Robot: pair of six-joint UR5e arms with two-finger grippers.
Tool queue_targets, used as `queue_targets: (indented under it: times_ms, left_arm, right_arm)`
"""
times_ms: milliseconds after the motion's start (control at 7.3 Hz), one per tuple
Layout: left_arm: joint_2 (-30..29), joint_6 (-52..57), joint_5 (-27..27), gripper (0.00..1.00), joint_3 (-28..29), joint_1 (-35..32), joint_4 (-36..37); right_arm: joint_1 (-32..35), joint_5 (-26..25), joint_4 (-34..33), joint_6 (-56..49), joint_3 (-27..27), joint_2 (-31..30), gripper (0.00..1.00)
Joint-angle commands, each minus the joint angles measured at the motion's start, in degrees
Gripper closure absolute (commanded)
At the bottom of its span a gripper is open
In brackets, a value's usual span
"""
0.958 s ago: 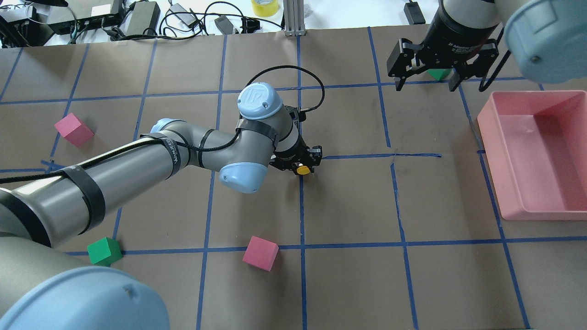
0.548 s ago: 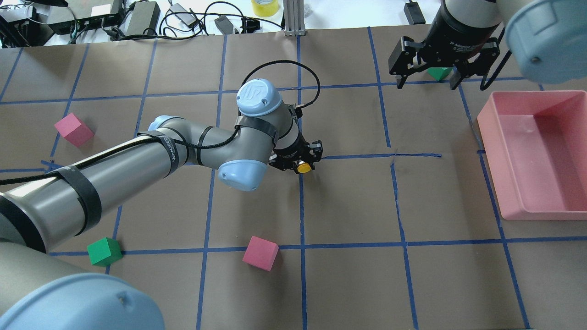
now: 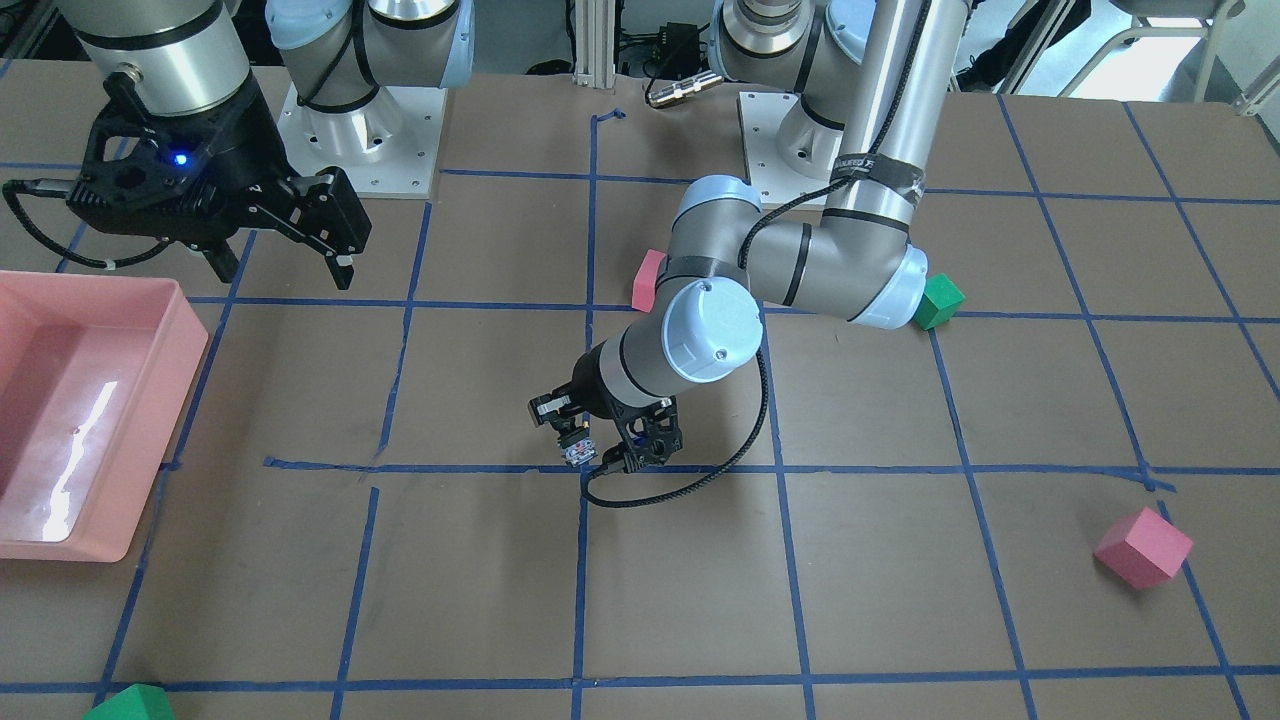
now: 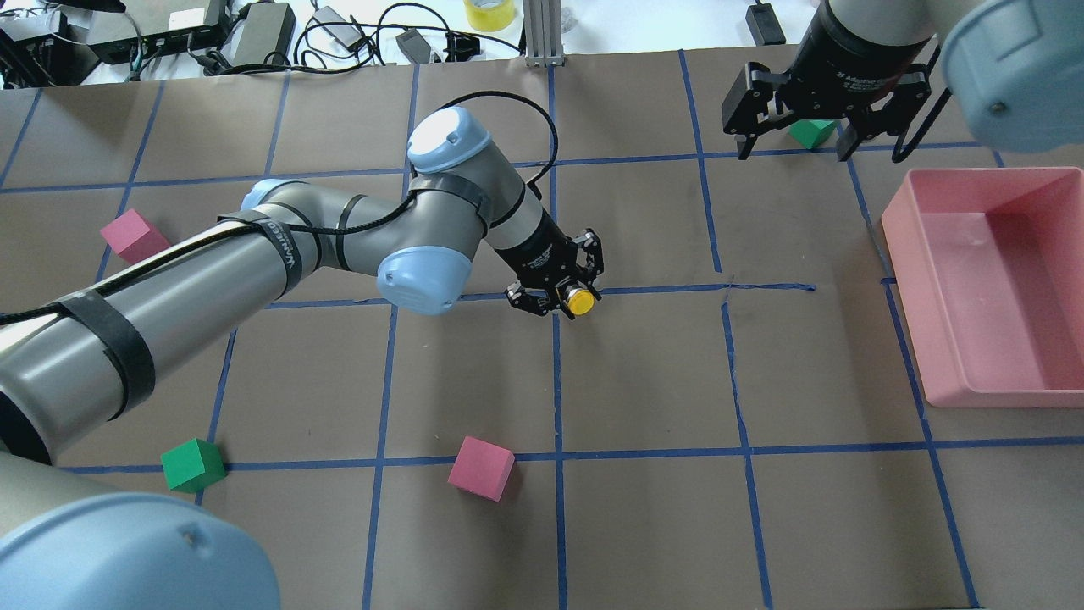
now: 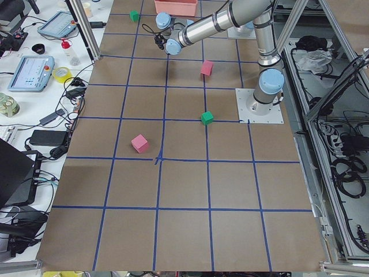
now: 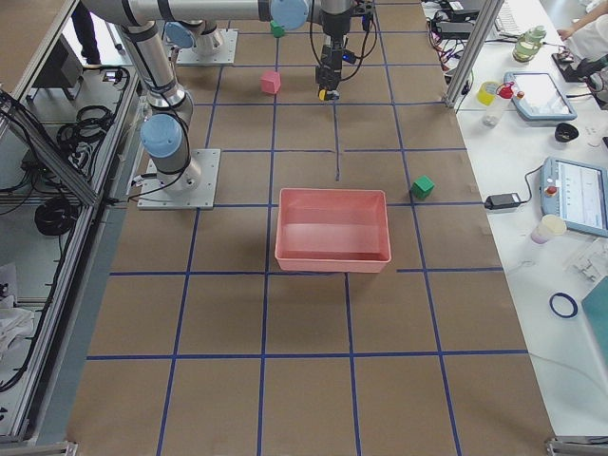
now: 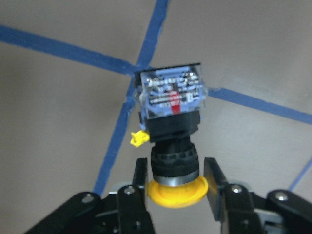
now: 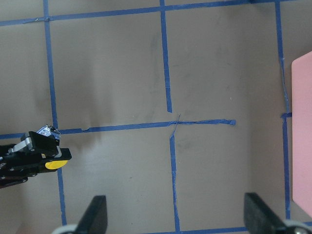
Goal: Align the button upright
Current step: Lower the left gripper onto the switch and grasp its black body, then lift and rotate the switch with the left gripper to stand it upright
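The button (image 7: 170, 126) has a yellow mushroom cap, a black collar and a grey block base with a blue-and-red label. My left gripper (image 7: 173, 183) is shut on it at the collar just above the cap, and the base points away toward a blue tape crossing. In the overhead view the yellow cap (image 4: 580, 301) faces outward at the left gripper (image 4: 566, 291) near mid-table. In the front view the base (image 3: 577, 452) is just above the table top. My right gripper (image 4: 794, 151) is open and empty, hovering at the far right.
A pink bin (image 4: 908, 280) stands at the right edge. Pink cubes lie at the front middle (image 4: 481, 468) and far left (image 4: 131, 235). Green cubes sit at the front left (image 4: 193, 464) and under the right gripper (image 4: 811, 131). Cables and tape lie beyond the far edge.
My left arm has swung its wrist, carrying the button slightly right and away, with the cap turned more to the side. The right gripper drifted slightly away.
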Motion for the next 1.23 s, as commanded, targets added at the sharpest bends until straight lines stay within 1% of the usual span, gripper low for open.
queue_targets:
  times_ms: [0, 137, 274, 411, 548, 685, 958, 1095]
  left_arm:
    - [0.02, 5.36, -1.37, 1.0, 0.08, 2.04, -3.0]
    - [0.02, 12.64, -0.76, 1.0, 0.26, 3.09, -6.22]
    - [0.29, 13.58, -0.58, 1.0, 0.69, 4.67, -10.0]
    - [0.55, 12.72, -4.49, 1.0, -0.08, 5.38, -13.26]
    - [0.46, 6.62, -8.53, 1.0, -0.09, 6.43, -15.03]
    - [0.38, -2.92, -13.27, 1.0, 0.0, 6.79, -14.96]
    - [-1.46, -6.52, -15.42, 1.0, -0.53, 6.79, -14.96]
    - [-2.25, -6.8, -18.04, 1.0, -2.18, 7.14, -14.96]
  right_arm:
    - [0.0, -0.05, 0.35, 0.0, 0.52, 0.13, 0.0]
    - [0.0, -0.05, 0.35, 0.0, 0.52, 0.3, 0.0]
    - [0.0, 0.04, -0.08, -0.09, 0.61, 0.39, 0.0]
    - [0.0, 0.22, -0.18, -0.09, 0.26, 0.39, 0.0]
    - [-0.18, 0.22, -0.18, 0.0, 0.26, 0.39, 0.0]
    - [-0.18, 0.3, -0.09, 0.0, 0.26, 0.31, 0.0]
    - [-0.27, 0.13, -0.09, 0.0, 0.17, 0.3, 0.0]
    - [-0.18, 0.04, -0.18, -0.09, 0.35, 0.39, 0.0]
